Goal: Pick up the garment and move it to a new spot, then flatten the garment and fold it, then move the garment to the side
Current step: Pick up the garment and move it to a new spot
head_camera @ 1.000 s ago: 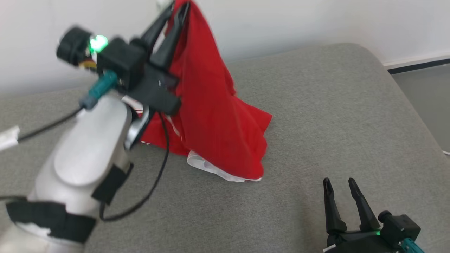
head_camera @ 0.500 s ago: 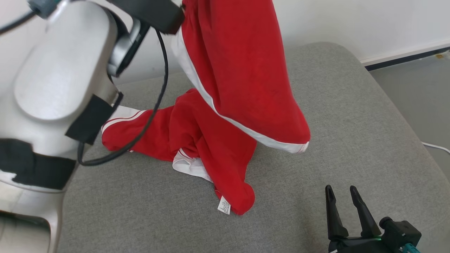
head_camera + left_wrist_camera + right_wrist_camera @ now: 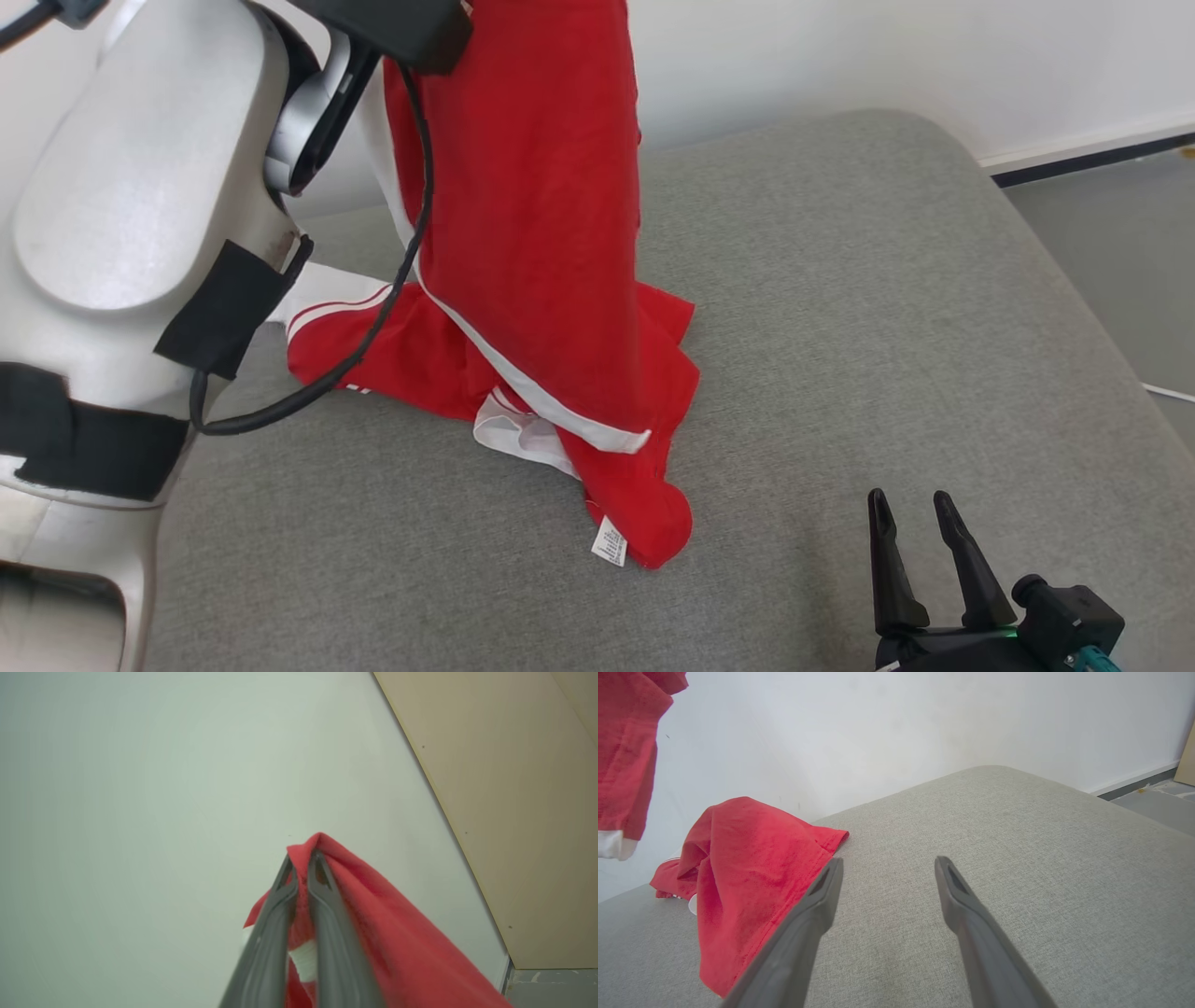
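Our left tool (image 3: 301, 858) pinches a fold of the red garment (image 3: 532, 233), closed tight on the cloth. So the garment hangs long from the top of the head view, and its lower end lies on the grey cushion (image 3: 887, 280) at the centre. We judge this lift serves to carry it to a new spot. Our right tool (image 3: 907, 497) stands wide and empty at the lower right.
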Robot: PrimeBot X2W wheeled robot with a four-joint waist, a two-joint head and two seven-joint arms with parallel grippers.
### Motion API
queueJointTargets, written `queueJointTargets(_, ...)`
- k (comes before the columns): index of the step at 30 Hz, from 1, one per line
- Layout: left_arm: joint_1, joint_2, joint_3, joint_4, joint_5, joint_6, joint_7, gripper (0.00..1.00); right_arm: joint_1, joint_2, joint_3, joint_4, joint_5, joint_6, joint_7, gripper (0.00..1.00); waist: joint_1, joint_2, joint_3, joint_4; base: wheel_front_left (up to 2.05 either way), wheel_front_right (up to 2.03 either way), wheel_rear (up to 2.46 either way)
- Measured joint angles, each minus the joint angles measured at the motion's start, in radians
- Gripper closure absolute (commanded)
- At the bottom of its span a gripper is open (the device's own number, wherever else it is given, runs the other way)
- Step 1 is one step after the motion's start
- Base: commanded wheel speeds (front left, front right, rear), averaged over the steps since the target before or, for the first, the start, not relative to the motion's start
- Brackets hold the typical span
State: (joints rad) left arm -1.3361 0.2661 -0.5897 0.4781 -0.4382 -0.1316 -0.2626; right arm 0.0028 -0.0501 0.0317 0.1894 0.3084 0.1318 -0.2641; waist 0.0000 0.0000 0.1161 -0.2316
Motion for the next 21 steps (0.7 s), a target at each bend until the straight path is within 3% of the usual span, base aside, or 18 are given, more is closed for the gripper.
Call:
queueJointTargets(6,0.009,0.022,0.022,0.001,0.004,0.000,0.000,1.00,-0.004,0.000,-0.010,-0.006,-0.004,0.000,0.000,0.00,0.0000,0.0000,0.013,0.034,0.00,0.00,0.00)
queueJointTargets(21,0.108,0.179,0.141,-0.019,0.013,0.019,0.000,1.00,-0.030,0.000,-0.040,-0.049,-0.062,0.000,0.000,0.00,0.0000,0.0000,0.058,0.188,0.00,0.00,0.00)
